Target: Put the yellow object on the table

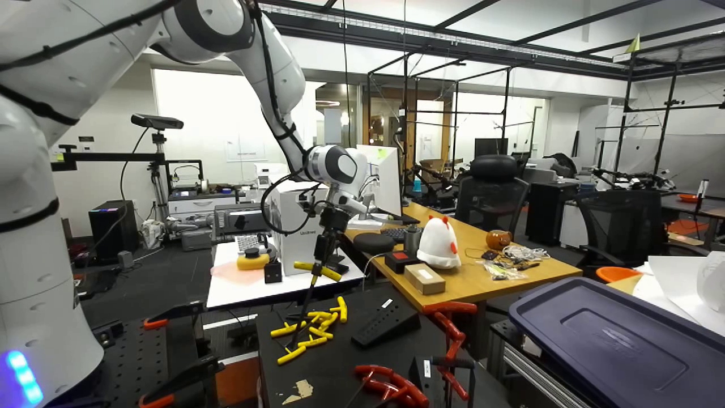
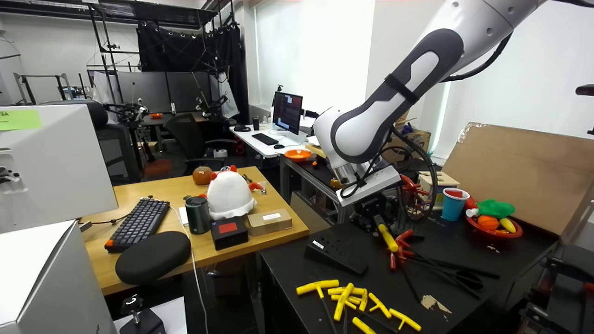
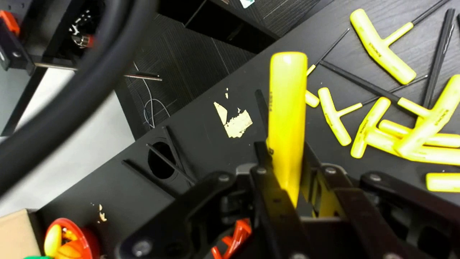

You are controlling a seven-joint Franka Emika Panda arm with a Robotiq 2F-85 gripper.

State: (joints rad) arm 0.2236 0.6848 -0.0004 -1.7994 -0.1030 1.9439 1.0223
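My gripper is shut on a yellow T-handle, with a finger on each side of its grip. The yellow T-handle also shows at the gripper in both exterior views. It is held above the black table. In an exterior view a dark shaft runs down from it toward the table; where its tip ends is unclear. Several other yellow T-handles lie in a loose pile on the table; they show at the right in the wrist view.
A black sloped holder stands on the table beside the yellow pile. Red T-handles are nearby. A red bowl of toys and a blue cup stand farther along. A wooden desk adjoins, and a dark lid is close.
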